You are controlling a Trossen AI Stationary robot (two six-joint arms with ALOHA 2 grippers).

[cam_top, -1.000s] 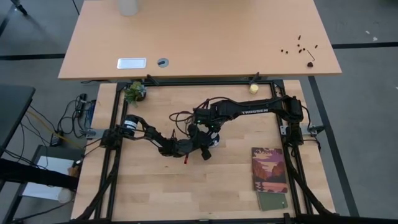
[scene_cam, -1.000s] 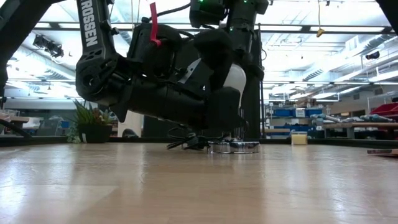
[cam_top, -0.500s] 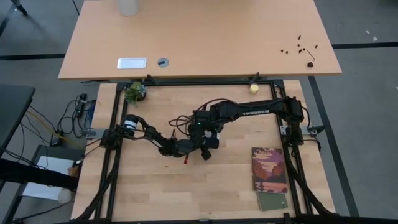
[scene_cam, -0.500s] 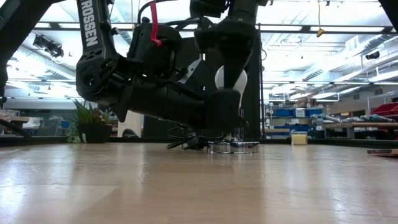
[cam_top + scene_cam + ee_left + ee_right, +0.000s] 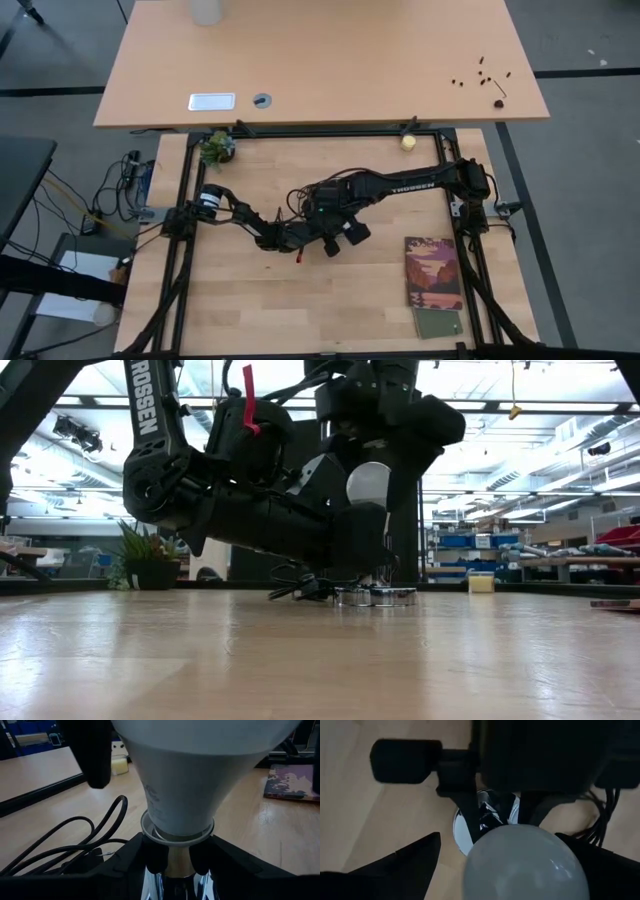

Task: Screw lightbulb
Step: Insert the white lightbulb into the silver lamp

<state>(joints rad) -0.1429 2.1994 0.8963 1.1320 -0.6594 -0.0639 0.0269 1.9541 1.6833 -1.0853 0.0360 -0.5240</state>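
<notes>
The white lightbulb (image 5: 368,485) stands upright, its narrow end seated in the collar (image 5: 177,831) of the silver socket, whose round disc (image 5: 375,597) rests on the table. My left gripper (image 5: 172,865) reaches in low from the table's left and is shut on the socket's chrome neck below the bulb. My right gripper (image 5: 497,836) hangs over the bulb (image 5: 520,865), pointing down and open, one finger on each side of the bulb's round head. Both grippers meet near the table's middle (image 5: 335,232). My left gripper pinches the socket's chrome neck (image 5: 172,872) between its two fingers (image 5: 154,857), just under the collar, coming in nearly level from the table's left. The socket stands upright with its disc on the table. My right gripper: one finger (image 5: 420,865) stands clear of the bulb; whether the other finger (image 5: 590,865) touches it, I cannot tell.
The socket's black cord (image 5: 65,840) loops on the table behind it. A picture booklet (image 5: 433,272) and a small green card (image 5: 438,322) lie near the right front. A yellowish candle (image 5: 408,142) and a small plant (image 5: 216,148) sit at the far edge.
My right gripper has turned about its own axis above the bulb, so its body now sticks out toward the near right. The bulb, the socket and my left gripper have stayed where they were.
</notes>
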